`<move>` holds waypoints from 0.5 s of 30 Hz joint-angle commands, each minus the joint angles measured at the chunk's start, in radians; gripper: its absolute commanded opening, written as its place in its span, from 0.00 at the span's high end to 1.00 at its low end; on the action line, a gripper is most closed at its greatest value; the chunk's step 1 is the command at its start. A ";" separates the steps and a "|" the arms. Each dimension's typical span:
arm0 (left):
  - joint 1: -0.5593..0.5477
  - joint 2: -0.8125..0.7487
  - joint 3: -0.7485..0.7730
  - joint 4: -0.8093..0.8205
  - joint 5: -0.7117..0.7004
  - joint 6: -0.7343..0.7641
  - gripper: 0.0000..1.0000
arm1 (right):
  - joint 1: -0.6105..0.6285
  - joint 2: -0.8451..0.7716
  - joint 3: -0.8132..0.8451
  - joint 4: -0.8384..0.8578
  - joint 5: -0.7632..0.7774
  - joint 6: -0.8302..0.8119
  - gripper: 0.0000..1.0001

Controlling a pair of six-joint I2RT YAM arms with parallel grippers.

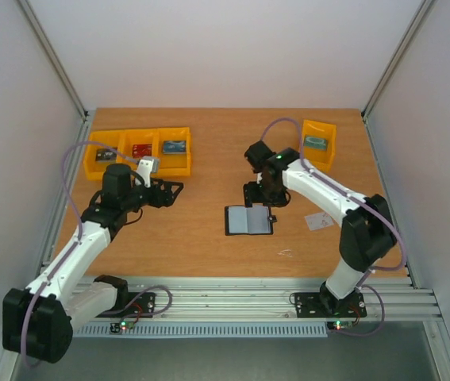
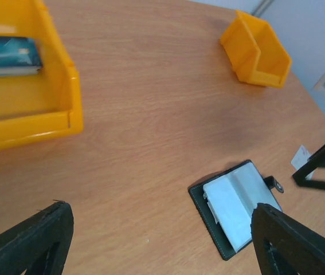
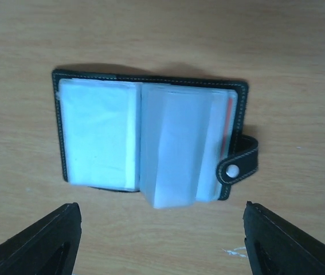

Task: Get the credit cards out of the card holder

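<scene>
Card holder (image 1: 248,221) lay open, flat, mid-table, red card (image 3: 230,117) edge showing in its tab-side sleeve | whitish card (image 1: 318,221) on the table to its right | right gripper (image 1: 260,197) just beyond holder, jaws wide apart, empty | left gripper (image 1: 174,193) well left, jaws wide apart, empty | 3 yellow bins (image 1: 137,163) far left, 1 bin (image 1: 318,151) far right

The top camera looked down from high behind the near edge over the whole counter (image 1: 217,171). The right wrist camera hung close above the card holder (image 3: 151,143); the left viewed it obliquely, from farther off.
</scene>
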 commanded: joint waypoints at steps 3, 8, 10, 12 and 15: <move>-0.003 -0.115 -0.089 0.088 -0.077 -0.198 0.14 | 0.055 0.138 -0.012 0.069 0.100 0.101 0.21; -0.003 -0.129 -0.114 0.114 -0.073 -0.201 0.14 | 0.056 0.207 -0.040 0.086 0.129 0.119 0.20; -0.003 -0.118 -0.116 0.133 -0.063 -0.212 0.14 | 0.056 0.242 -0.039 0.095 0.111 0.102 0.20; -0.003 -0.114 -0.120 0.148 -0.055 -0.219 0.14 | 0.056 0.278 -0.039 0.113 0.080 0.085 0.20; -0.004 -0.120 -0.124 0.157 -0.062 -0.220 0.13 | 0.055 0.325 -0.036 0.118 0.036 0.083 0.24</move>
